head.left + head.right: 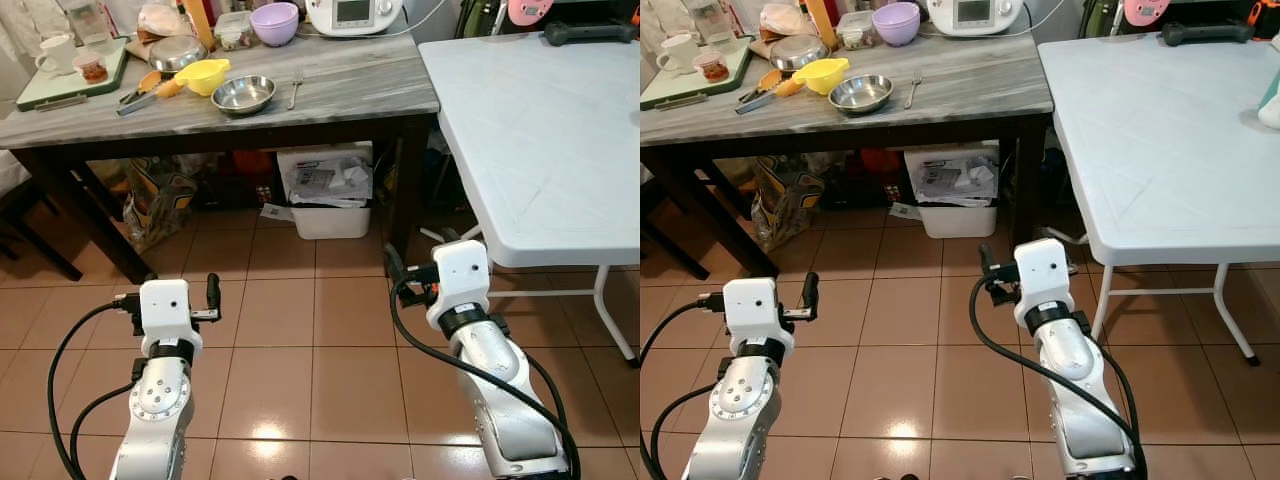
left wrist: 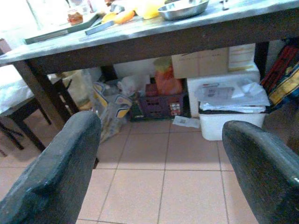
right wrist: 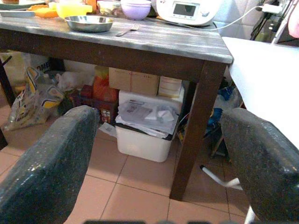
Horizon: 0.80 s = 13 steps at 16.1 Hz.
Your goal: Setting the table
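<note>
Item: tableware on the grey worktop [image 1: 350,85], ahead of and slightly below both pincers, which we hold high over the tiled floor [image 1: 300,330]. Left pincer [image 2: 163,177]: fingers spread, nothing between them. Right pincer [image 3: 159,172]: fingers spread, likewise empty. The steel bowl [image 1: 243,94] lies ahead between the two arms, somewhat nearer the left one by our judgement; the fork [image 1: 294,92] lies just beside it on the right-pincer side, its long axis running away from us, handle toward the near edge. Beyond the bowl, to the left-pincer side: a yellow bowl [image 1: 204,75], tongs [image 1: 140,95], a tray [image 1: 60,85] with a mug [image 1: 56,54]; farther back, a purple bowl [image 1: 274,22]. The white folding table [image 1: 540,130], mostly bare where it shows, stands ahead of the right pincer; we judge it the place to be set. Under the worktop: a white bin [image 1: 330,190], bags.
</note>
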Motion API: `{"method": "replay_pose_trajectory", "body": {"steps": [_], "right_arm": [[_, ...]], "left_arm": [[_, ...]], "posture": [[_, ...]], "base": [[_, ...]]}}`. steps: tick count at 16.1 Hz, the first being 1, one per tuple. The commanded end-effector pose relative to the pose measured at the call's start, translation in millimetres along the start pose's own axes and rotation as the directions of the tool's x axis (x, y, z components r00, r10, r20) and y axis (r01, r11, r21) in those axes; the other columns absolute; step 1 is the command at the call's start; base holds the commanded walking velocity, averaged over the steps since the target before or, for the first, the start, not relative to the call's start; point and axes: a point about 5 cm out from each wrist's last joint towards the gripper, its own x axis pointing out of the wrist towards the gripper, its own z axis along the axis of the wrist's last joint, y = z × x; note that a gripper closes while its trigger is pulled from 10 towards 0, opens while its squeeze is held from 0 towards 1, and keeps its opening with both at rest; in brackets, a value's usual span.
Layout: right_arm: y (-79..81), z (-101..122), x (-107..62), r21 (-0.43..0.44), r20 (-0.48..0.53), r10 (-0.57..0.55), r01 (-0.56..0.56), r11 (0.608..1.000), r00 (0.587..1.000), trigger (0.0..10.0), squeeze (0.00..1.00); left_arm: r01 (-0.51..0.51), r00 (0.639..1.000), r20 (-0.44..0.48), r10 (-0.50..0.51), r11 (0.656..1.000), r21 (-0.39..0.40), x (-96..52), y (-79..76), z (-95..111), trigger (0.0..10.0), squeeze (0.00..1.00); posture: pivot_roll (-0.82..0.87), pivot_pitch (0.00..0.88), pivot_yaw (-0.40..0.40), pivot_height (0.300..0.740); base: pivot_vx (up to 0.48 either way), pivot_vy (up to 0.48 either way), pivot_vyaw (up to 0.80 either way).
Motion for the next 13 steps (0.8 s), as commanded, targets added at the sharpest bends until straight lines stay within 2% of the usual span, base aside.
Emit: {"method": "replay_pose_trajectory", "body": {"steps": [1,9,13], "right_arm": [[6.1,-0.7,-1.1,0.011,0.000,0.027,-0.026,1.000,1.000,10.0,0.00],[4.8,-1.0,1.4,0.005,0.002,0.026,-0.026,1.000,1.000,10.0,0.00],[3.9,0.1,2.0,-0.003,0.005,0.023,-0.023,1.000,1.000,10.0,0.00]], "left_arm": [[-0.006,1.000,-0.006,0.006,1.000,0.008,-2.3,3.6,-0.1,10.0,0.00],[0.050,0.999,-0.008,-0.050,0.999,-0.011,-5.2,-1.4,0.2,10.0,0.00],[0.057,0.998,-0.004,-0.057,0.998,-0.011,-4.0,-3.6,1.2,10.0,0.00]], "posture": [[-0.23,0.126,0.099,0.740],[-0.23,0.127,0.101,0.740],[-0.23,0.126,0.101,0.740]], "base": [[0.000,0.000,0.00],[0.000,0.000,0.00],[0.000,-0.361,0.00]]}}
